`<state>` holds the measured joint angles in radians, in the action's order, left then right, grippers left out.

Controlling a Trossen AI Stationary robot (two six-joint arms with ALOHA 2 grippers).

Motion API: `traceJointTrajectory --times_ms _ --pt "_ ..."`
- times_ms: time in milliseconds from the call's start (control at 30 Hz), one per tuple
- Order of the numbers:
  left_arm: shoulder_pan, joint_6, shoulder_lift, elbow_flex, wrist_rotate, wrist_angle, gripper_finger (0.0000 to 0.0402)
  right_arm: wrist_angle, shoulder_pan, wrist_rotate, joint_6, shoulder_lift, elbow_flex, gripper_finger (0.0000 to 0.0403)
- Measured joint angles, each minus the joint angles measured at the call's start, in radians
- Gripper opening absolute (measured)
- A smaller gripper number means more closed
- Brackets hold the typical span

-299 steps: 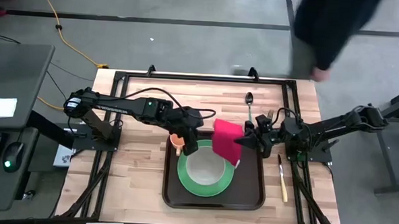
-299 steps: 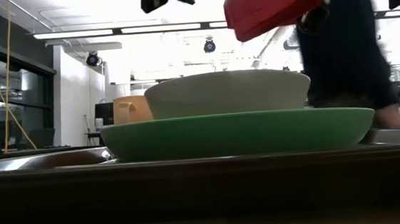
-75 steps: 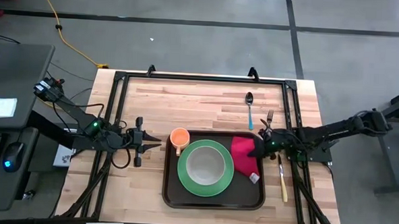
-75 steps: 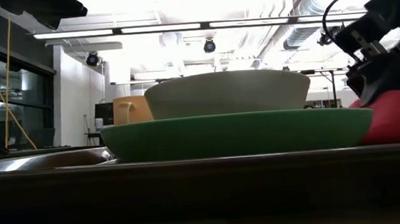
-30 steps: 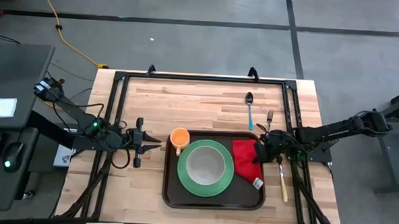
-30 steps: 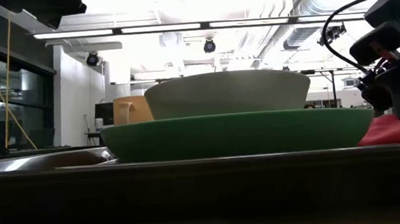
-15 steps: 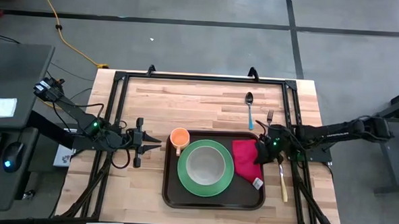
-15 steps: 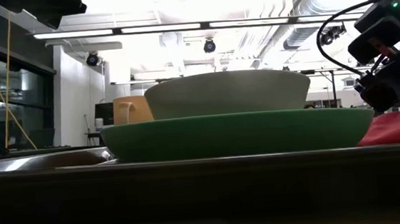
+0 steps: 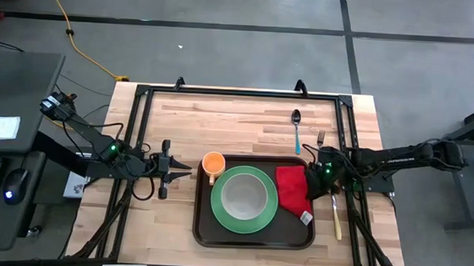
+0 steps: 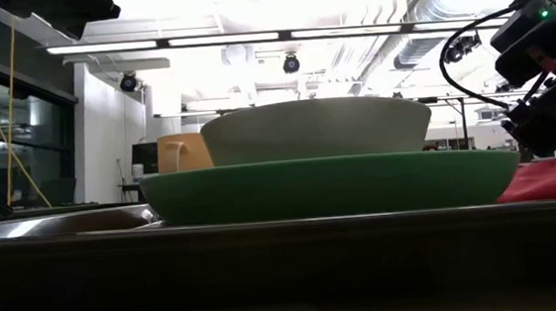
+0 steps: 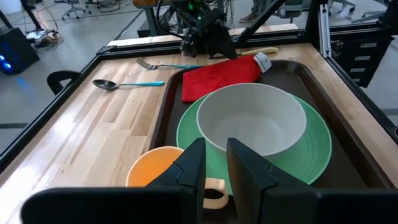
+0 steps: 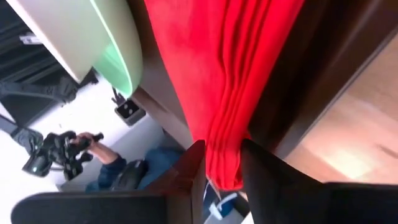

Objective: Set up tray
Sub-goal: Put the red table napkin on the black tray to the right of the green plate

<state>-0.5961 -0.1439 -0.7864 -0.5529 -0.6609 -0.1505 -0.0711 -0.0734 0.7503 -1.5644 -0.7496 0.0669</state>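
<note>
The dark brown tray lies near the table's front and carries a green plate with a white bowl, an orange cup and a red napkin. The napkin lies along the tray's right side, right of the plate. My right gripper sits low at the tray's right rim, part open at the napkin's right edge. My left gripper waits part open above the table, left of the tray, pointing at the cup. My right gripper has let go of the red napkin at a bunched fold of its right edge, beside the tray's right rim. The fingers come in low from the table's right side. The rest of the napkin lies flat and slack on the tray.
A blue-handled spoon and a fork lie on the wood beyond the tray's far right corner. A knife lies right of the tray. A black frame borders the table. Bare wood shows on the far half.
My right gripper has come down to the tray's right rim, shifting toward the table's right edge. The napkin's right part has sunk lower onto the tray.
</note>
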Motion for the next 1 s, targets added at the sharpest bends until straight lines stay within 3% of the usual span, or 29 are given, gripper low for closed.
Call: traceJointTrajectory --times_ms 300,500,700,1000 --pt "0.000 0.001 0.000 0.000 0.000 0.000 0.0097 -0.023 0.001 0.089 -0.046 0.080 0.000 0.0078" --pt "0.000 0.001 0.000 0.000 0.000 0.002 0.0097 -0.018 0.043 0.074 -0.147 0.173 0.004 0.0078" --pt "0.000 0.001 0.000 0.000 0.000 0.003 0.0097 0.115 0.156 -0.086 -0.203 0.222 0.004 0.0078" --pt "0.000 0.001 0.000 0.000 0.000 0.026 0.0097 0.220 0.370 -0.340 -0.055 0.191 0.011 0.0078"
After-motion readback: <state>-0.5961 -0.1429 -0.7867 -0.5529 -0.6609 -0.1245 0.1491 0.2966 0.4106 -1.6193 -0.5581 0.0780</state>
